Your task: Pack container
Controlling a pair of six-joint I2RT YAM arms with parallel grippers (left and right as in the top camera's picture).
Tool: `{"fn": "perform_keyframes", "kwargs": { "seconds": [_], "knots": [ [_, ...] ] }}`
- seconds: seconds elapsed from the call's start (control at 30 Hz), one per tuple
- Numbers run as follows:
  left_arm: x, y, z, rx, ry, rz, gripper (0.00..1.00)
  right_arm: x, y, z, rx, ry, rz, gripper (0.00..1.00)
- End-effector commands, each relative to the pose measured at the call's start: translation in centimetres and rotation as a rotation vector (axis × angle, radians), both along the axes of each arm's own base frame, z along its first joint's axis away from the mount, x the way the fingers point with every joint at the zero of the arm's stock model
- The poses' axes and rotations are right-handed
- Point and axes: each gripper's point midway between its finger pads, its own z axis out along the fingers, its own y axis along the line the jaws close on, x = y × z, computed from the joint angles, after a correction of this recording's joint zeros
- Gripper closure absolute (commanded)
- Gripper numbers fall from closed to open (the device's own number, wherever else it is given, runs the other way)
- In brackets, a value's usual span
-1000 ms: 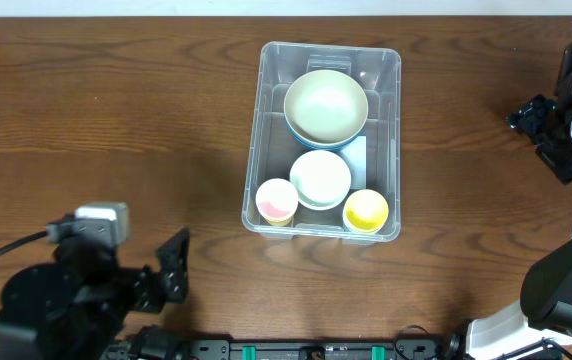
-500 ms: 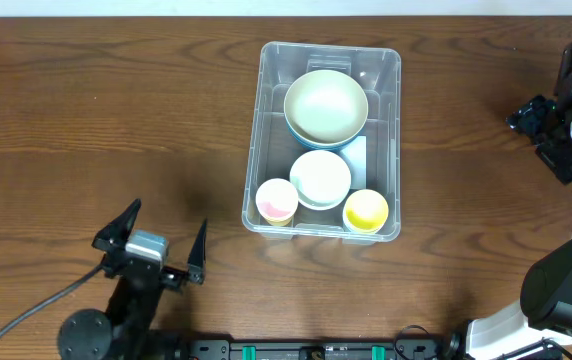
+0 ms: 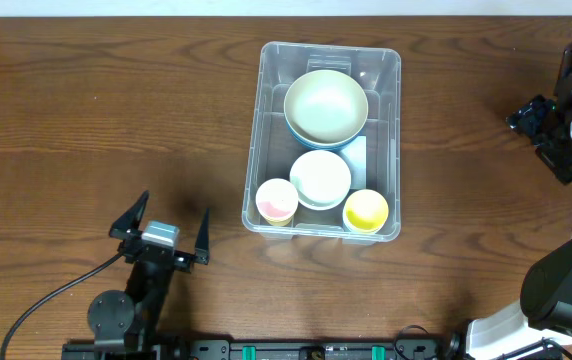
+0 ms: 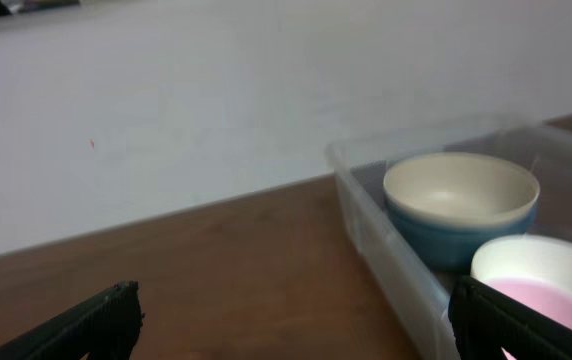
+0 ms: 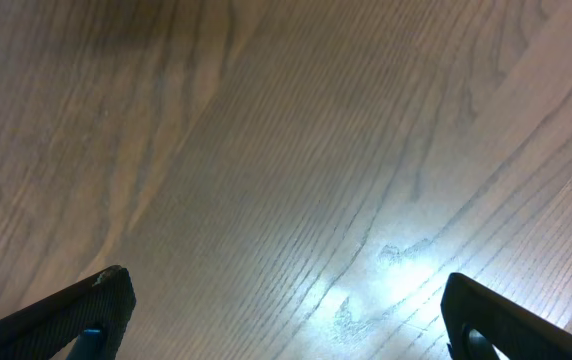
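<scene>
1. Sitting right of the table's (image 3: 86, 100) centre, the container (image 3: 255, 130) holds four vessels: a large cream bowl (image 3: 326, 105) at the far end, a white bowl (image 3: 320, 178) in the middle, and a pink-lined cup (image 3: 277, 201) and a yellow cup (image 3: 366, 211) against the near wall.
2. Near the front edge, well apart from the container, the left gripper (image 3: 169, 224) has its jaws spread wide with nothing between them. The right gripper (image 5: 281, 300) is likewise spread wide over bare wood and holds nothing.
3. Since a second ago the left gripper has come down and levelled out. The contents and the right gripper are unchanged.
4. The left wrist view shows the cream bowl's blue outer side and a white wall (image 4: 216, 100) behind. Only the overhead shows the yellow cup and the white label (image 3: 358, 155).
</scene>
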Motion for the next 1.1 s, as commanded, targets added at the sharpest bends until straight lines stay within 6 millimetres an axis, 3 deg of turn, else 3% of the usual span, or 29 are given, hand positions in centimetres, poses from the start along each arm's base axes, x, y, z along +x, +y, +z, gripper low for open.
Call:
{"fn": "perform_keyframes", "kwargs": {
  "seconds": [0.0,0.37,1.07],
  "knots": [
    [0.5,0.1,-1.8,0.03,0.002,0.001,0.02,-0.1,-0.4,0.3,-0.019,-0.004,-0.019,0.01],
    [0.9,0.2,-6.6,0.026,0.119,0.005,0.02,-0.1,-0.4,0.3,-0.019,-0.004,-0.019,0.01],
    [0.9,0.2,-6.5,0.026,0.115,0.004,0.02,-0.1,-0.4,0.3,-0.019,-0.004,-0.019,0.01]
  ]
}}
